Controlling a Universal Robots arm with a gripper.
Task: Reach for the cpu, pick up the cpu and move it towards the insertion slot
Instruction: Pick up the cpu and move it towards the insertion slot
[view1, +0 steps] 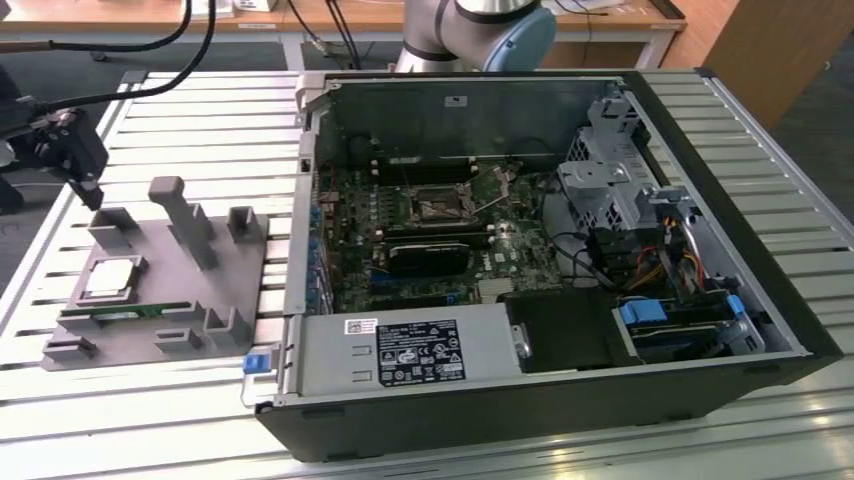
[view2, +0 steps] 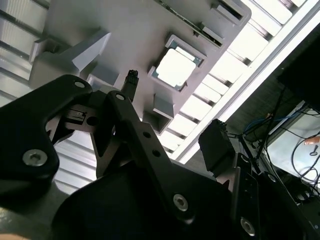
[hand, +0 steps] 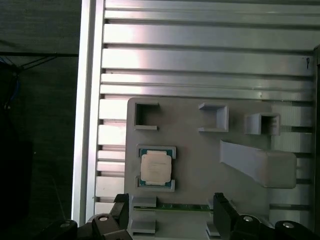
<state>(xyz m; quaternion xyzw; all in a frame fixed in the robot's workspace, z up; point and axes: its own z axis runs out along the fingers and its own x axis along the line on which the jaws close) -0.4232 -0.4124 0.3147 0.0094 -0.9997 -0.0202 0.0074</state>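
On the grey fixture tray (view1: 200, 290) at the exterior view's left, the cpu (view1: 114, 278) lies flat in a shallow pocket, silvery top up, with small raised brackets hugging two of its sides, as I see it in the first wrist view (hand: 156, 167). I have the gripper (view1: 88, 190) hanging above the tray, apart from the chip, with its fingers (hand: 122, 210) spread wide and nothing between them.

My main worry is the grasp itself. The chip is thin and sits low, so I judge there is very little edge to pinch. If I come down off-centre or turned the wrong way, a fingertip could land on a bracket instead of the chip's side, and the chip could tilt or skid out.

The green memory stick (view1: 127, 312) lies just beside the pocket, so a finger straying that way could catch it. The tall grey post (view1: 180, 215) also stands near, and a careless descent could clip it.

Farther out, the insertion slot (view1: 438, 208) sits well apart, down inside the open computer case (view1: 307, 150). A weak pinch could drop the chip on the way over the case wall, onto the green board around the socket.
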